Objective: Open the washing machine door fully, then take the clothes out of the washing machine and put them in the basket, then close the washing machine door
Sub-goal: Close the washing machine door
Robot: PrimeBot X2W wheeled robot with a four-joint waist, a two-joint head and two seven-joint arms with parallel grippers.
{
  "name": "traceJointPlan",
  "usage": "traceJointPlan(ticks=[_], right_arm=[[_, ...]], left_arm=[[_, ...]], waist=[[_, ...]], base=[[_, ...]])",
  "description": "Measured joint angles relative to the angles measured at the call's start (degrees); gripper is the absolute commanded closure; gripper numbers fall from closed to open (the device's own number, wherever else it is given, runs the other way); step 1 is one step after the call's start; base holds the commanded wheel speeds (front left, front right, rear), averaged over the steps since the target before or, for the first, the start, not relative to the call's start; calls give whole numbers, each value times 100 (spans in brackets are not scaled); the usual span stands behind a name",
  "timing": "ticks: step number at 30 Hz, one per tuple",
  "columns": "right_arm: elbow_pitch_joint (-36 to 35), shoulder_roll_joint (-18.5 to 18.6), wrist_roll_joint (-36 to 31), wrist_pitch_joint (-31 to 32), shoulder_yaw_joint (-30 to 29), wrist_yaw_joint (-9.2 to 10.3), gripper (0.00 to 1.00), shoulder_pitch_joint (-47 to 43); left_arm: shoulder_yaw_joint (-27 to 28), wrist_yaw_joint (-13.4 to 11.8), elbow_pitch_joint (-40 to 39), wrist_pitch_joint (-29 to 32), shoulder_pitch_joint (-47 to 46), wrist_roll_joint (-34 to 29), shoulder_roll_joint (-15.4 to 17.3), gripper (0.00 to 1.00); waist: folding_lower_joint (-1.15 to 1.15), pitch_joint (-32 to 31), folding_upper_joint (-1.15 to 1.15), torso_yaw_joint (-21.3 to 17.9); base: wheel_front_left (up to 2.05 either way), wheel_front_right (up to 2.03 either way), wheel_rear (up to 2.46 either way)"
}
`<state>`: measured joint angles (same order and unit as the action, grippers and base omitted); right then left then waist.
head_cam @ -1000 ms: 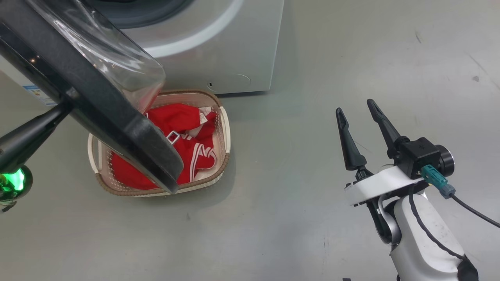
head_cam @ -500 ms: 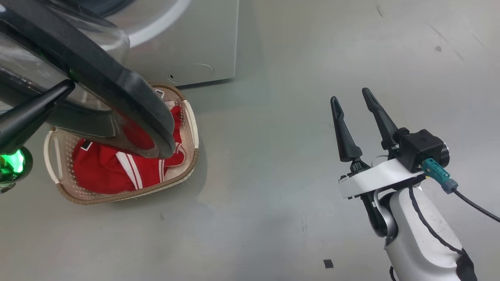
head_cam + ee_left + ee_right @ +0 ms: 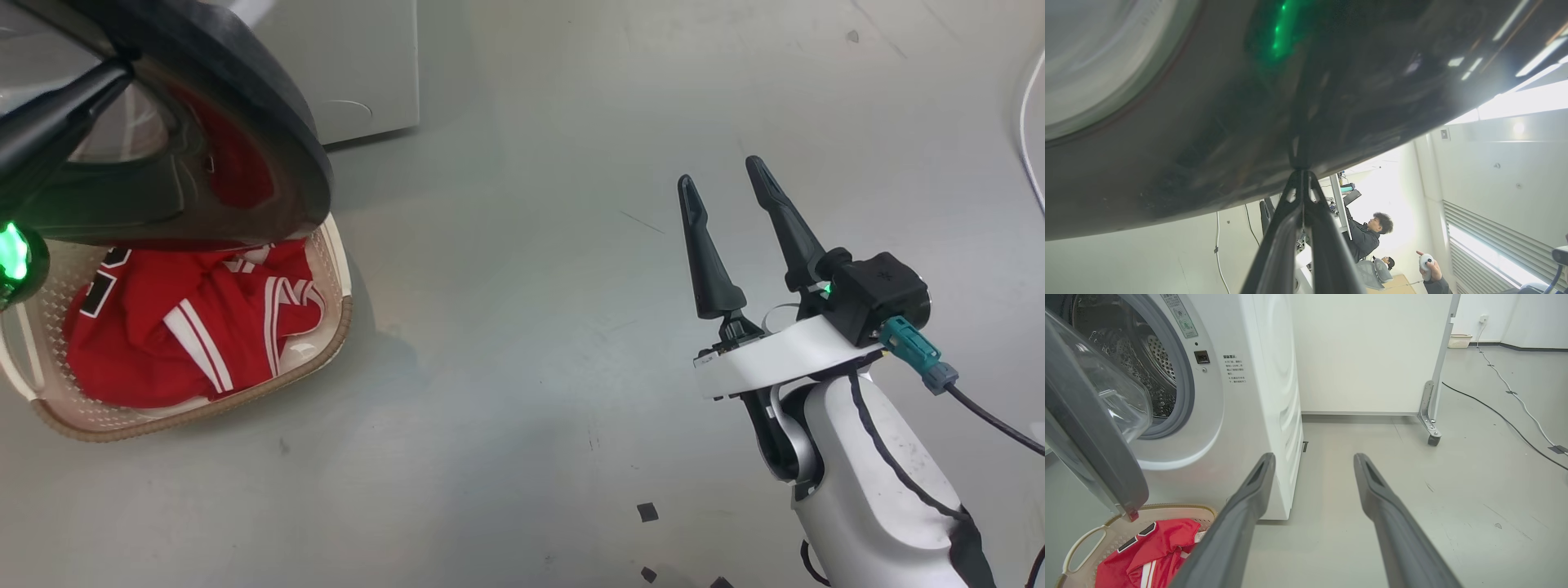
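I see the washing machine door [image 3: 253, 122], a round glossy black rim around bulging clear glass, hanging ajar above the cream perforated basket [image 3: 341, 327] of crumpled red clothes [image 3: 147, 343]. My left gripper [image 3: 1301, 173], fingers pinched together, touches the rim. My right gripper [image 3: 718, 170] is spread wide and empty.

Grey floor [image 3: 531, 408]: basket [image 3: 336, 278], washing machine [image 3: 359, 73] standing on it.

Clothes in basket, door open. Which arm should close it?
Left. The left gripper, shut, touches the rim of the washing machine door; the right gripper hangs open over the floor, apart from it.
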<state>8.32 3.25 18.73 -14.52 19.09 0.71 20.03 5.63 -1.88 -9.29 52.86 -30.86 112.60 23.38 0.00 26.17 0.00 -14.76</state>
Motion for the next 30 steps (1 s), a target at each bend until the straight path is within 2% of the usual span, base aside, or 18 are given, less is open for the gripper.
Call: traceJointPlan(ticks=[12,30], right_arm=[[-111,-3,205,0,125,148,0,182],[-122,-14,256,0,185,207,0,214]], left_arm=[[-19,-238,474,-335,-870,-92,-27,100],[-246,-294,1232,-786,-1763,-689,-81,100]], waist=[[0,373,0,-377],[0,532,0,-550]], base=[[0,0,0],[0,0,0]])
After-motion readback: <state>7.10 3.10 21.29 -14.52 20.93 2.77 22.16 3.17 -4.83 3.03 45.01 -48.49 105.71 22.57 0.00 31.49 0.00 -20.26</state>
